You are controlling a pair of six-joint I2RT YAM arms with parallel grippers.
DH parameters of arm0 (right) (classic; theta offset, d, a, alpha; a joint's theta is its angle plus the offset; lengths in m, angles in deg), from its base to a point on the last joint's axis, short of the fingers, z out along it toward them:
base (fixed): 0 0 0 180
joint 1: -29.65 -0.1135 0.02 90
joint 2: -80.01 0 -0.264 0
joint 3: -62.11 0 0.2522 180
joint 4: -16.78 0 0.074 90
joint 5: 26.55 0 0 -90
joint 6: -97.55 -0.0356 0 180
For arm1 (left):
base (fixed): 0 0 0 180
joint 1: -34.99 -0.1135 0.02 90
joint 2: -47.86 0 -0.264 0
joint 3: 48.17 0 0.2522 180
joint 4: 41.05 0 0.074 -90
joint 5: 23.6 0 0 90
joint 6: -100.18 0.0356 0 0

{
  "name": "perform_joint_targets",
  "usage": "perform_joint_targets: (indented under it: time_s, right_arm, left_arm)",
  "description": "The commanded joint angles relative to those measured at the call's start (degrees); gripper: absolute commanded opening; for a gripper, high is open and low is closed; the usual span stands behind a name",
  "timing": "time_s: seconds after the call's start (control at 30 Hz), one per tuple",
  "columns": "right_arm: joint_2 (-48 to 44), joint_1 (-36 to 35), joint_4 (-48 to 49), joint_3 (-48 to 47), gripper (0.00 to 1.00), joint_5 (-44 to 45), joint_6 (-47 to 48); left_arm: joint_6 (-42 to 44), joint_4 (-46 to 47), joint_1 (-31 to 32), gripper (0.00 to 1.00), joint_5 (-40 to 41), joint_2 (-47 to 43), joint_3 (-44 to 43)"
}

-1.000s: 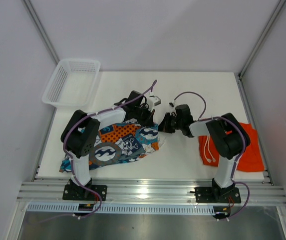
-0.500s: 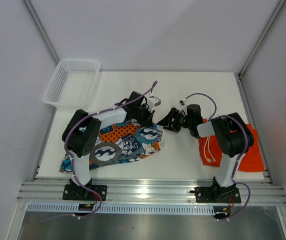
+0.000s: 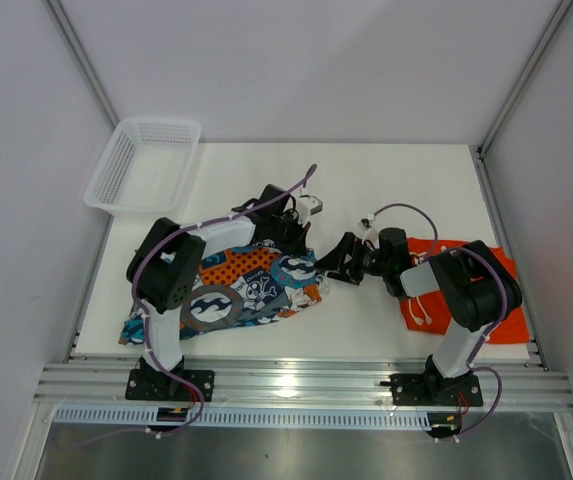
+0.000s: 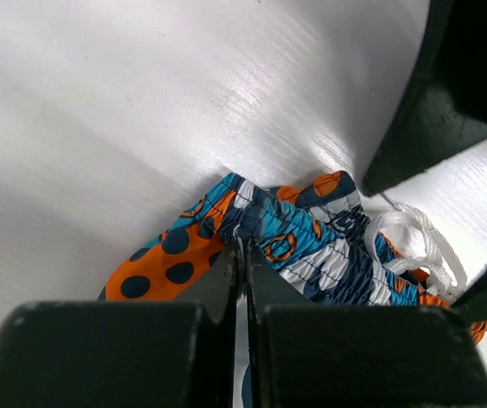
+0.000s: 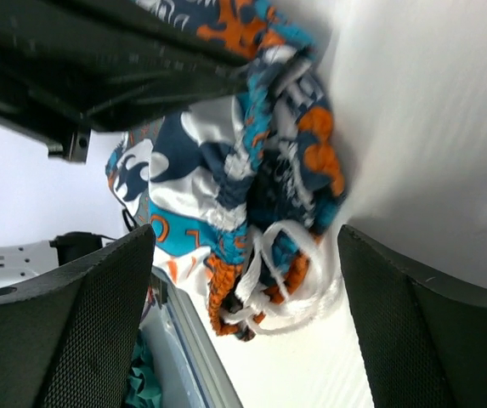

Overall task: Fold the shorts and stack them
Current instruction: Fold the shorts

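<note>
The printed shorts (image 3: 251, 285) lay crumpled on the counter (image 3: 386, 180) in front of the left arm, one end reaching the counter's near edge. The left claw (image 4: 241, 248) was pressed together, pinching the gathered waistband edge. The right claw (image 3: 338, 262) stood spread just beside that bunched corner, gripping nothing; its wrist view showed the waistband and a white cord (image 5: 285, 280) between the open jaws. The orange shorts (image 3: 511, 325) lay at the counter's right edge, partly hidden under the right arm. A white basket (image 3: 141, 165) sat at the far left corner

High overview; both wrist cameras close on printed shorts (image 4: 311, 238)
</note>
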Motion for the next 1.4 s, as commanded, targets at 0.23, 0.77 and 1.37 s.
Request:
perform_joint_targets:
  time_s: [0.23, 0.77, 1.37]
  right_arm:
    - [-1.52, -6.75, -10.16, 2.13, 0.92, 11.85, 0.05]
    - [5.33, -8.86, -7.28, 1.95, 0.73, 13.53, -4.44]
    - [4.55, -11.06, -20.72, -4.90, 0.00, 21.43, 2.85]
  left_arm:
    - [-1.75, 3.00, 0.43, 0.00, -5.07, -2.25, -0.37]
    - [-0.35, 0.37, 2.01, 0.00, -4.90, -0.50, -1.69]
    - [-1.13, -0.60, 2.63, 0.00, 3.89, 1.36, -3.80]
